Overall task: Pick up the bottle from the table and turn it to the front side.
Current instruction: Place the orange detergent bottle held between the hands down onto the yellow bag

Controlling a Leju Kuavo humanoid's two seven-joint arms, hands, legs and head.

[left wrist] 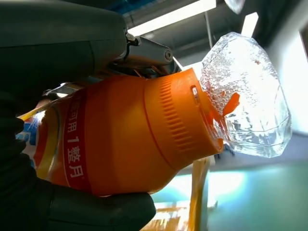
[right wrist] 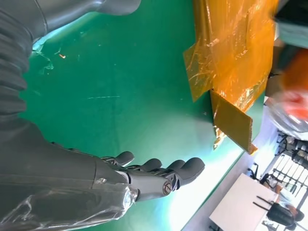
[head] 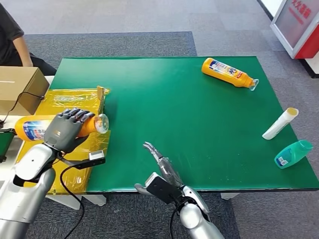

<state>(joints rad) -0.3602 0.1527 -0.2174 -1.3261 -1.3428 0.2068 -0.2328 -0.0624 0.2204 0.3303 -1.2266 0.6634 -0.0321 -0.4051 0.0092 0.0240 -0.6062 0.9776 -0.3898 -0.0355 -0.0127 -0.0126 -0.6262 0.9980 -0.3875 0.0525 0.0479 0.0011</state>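
My left hand (head: 66, 130) grips an orange bottle (head: 36, 127) with a blue and white label and a clear cap (head: 102, 122), held lying sideways above the yellow-taped box at the table's left end. The left wrist view shows this bottle (left wrist: 120, 134) close up, its clear cap (left wrist: 250, 96) sticking out past the fingers (left wrist: 91, 209). My right hand (head: 161, 167) hovers empty near the table's front edge, fingers (right wrist: 160, 168) slightly curled over the green surface. A second orange bottle (head: 227, 72) lies on its side at the far right of the table.
A yellow-taped cardboard box (head: 79, 102) sits at the green table's (head: 180, 114) left end, seen also as the box (right wrist: 232, 57). A white tube (head: 280, 123) and a teal bottle (head: 292, 153) stand at the right edge. A person (head: 13, 40) sits far left by a brown carton (head: 19, 84).
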